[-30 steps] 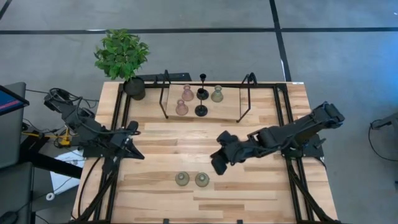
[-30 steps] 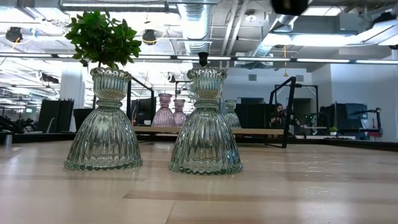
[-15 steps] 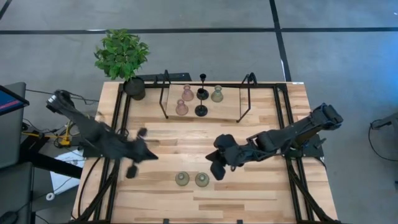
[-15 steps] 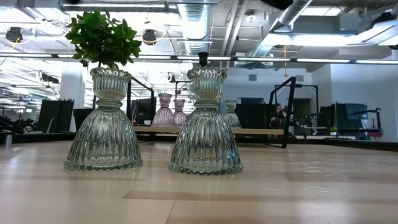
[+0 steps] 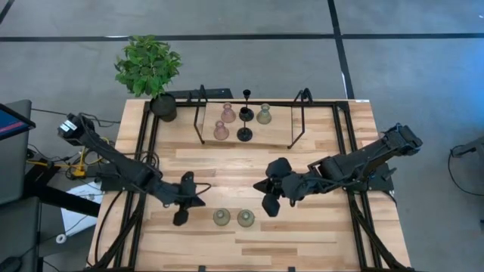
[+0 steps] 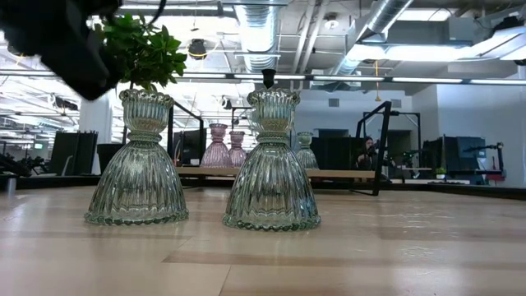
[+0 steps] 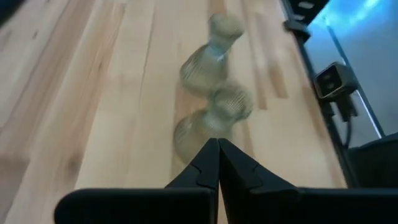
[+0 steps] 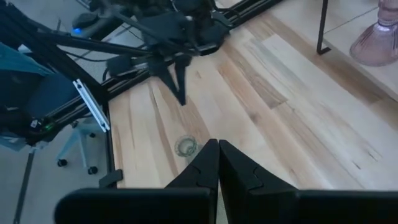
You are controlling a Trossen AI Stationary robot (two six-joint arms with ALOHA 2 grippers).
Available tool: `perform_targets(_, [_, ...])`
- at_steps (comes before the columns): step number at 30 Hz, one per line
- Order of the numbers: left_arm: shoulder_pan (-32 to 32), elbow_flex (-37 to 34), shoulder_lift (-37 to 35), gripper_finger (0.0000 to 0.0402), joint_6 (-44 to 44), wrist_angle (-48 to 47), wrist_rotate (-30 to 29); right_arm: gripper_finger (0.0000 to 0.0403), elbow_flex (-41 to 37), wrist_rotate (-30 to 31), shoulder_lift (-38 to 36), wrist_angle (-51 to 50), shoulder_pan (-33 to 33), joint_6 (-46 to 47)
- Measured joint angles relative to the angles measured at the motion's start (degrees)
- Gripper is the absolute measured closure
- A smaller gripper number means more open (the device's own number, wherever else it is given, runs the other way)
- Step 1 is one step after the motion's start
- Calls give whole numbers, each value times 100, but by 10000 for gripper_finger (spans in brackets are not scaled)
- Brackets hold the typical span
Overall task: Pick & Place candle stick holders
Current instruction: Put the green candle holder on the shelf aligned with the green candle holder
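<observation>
Two olive-green ribbed glass holders (image 5: 221,217) (image 5: 246,218) stand side by side on their wide bases near the table's near edge; the low view shows them close up (image 6: 137,160) (image 6: 271,164). My left gripper (image 5: 198,204) is shut and empty just left of them, and they lie ahead of its fingers in the left wrist view (image 7: 211,121). My right gripper (image 5: 268,209) is shut and empty, just right of and beyond them. Two pink holders (image 5: 221,131), one green holder (image 5: 263,115) and two black thin-stemmed holders (image 5: 245,134) stand at the far side.
Two tall black wire frames (image 5: 200,113) (image 5: 300,113) flank the far group of holders. A black pot with a green plant (image 5: 148,66) stands at the far left corner. Bare wood lies between the far group and the near pair.
My left gripper has swung from the table's left side rightward and then also toward the near edge, ending close beside the two green glass holders. My right gripper has shifted slightly toward the near edge. The holders have not moved.
</observation>
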Motion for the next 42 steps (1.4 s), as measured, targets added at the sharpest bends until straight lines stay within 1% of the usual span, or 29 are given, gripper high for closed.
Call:
perform_targets(3, [70, -285, 7, 399, -238, 74, -3, 403, -2, -15, -4, -2, 7, -114])
perform_targets(7, [37, -554, 179, 398, -238, 737, 1, 403, -9, -73, -7, -16, 6, -372])
perform_targets(10, [5, -713, 501, 391, 67, 1522, 1, 403, -11, -222, -11, -61, 4, -600])
perform_targets(12, [5, -731, 777, 381, 295, 1858, 1, 403, -11, -277, -15, -124, 0, -656])
perform_targets(16, [14, -731, 1376, 346, 363, 2364, 8, 403, -15, -283, -15, -144, 1, -649])
perform_targets(20, [9, -728, 1903, 299, 364, 2907, 262, 403, 64, -253, -17, -145, 41, -483])
perform_targets(23, [9, -736, 2213, 261, 364, 3290, 274, 403, 141, -198, -20, -142, 50, -351])
perform_targets(27, [9, -731, 2454, 208, 364, 3815, 270, 403, 238, -189, -24, -138, 46, -323])
perform_targets(33, [9, -731, 2749, 141, 364, 4033, 212, 403, 251, -174, -24, -125, 44, -305])
perform_targets(35, [9, -731, 2848, 127, 364, 4268, 173, 403, 251, -174, -24, -121, 44, -305])
perform_targets(37, [9, -731, 2925, 118, 364, 4513, 8, 403, 251, -172, -24, -120, 44, -303])
perform_targets(40, [12, -729, 2973, 115, 366, 4763, -195, 403, 251, -172, -24, -114, 44, -273])
perform_targets(42, [15, -726, 2973, 116, 366, 4805, -213, 403, 251, -174, -24, -116, 44, -217])
